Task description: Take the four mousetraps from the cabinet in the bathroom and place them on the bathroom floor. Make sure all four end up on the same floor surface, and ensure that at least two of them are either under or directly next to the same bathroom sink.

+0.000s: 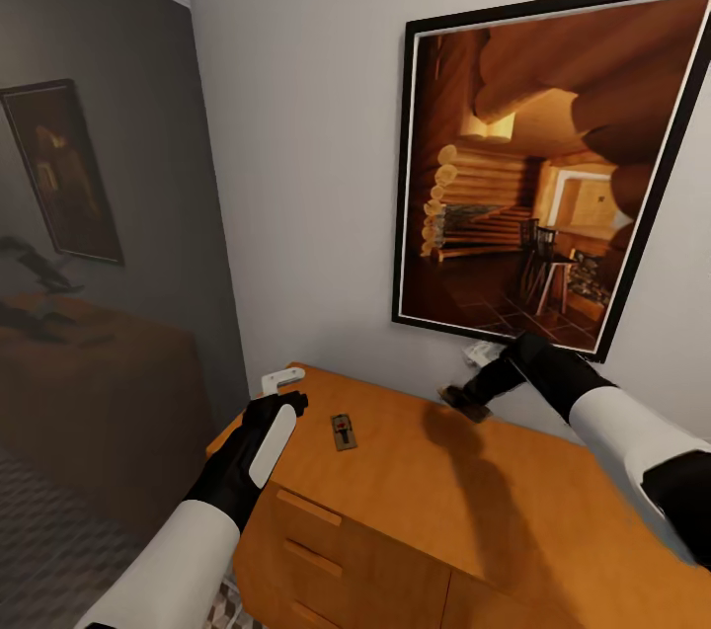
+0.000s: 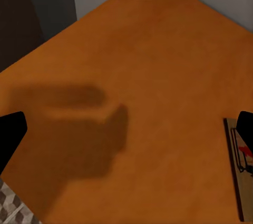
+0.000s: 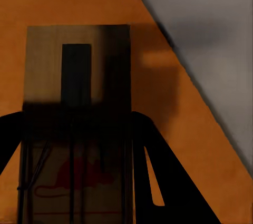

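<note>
left end effector (image 1: 286,390) open above cabinet (image 1: 513,511) corner | 1 mousetrap (image 1: 344,432) flat on cabinet top just beside it | right end effector (image 1: 462,399) gripping second mousetrap (image 3: 74,129) near wall

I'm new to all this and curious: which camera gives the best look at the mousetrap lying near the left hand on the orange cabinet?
The head view: the mousetrap lies whole on the cabinet top, beside the left gripper. The left wrist view catches only its edge. The right wrist view shows a different trap.
</note>
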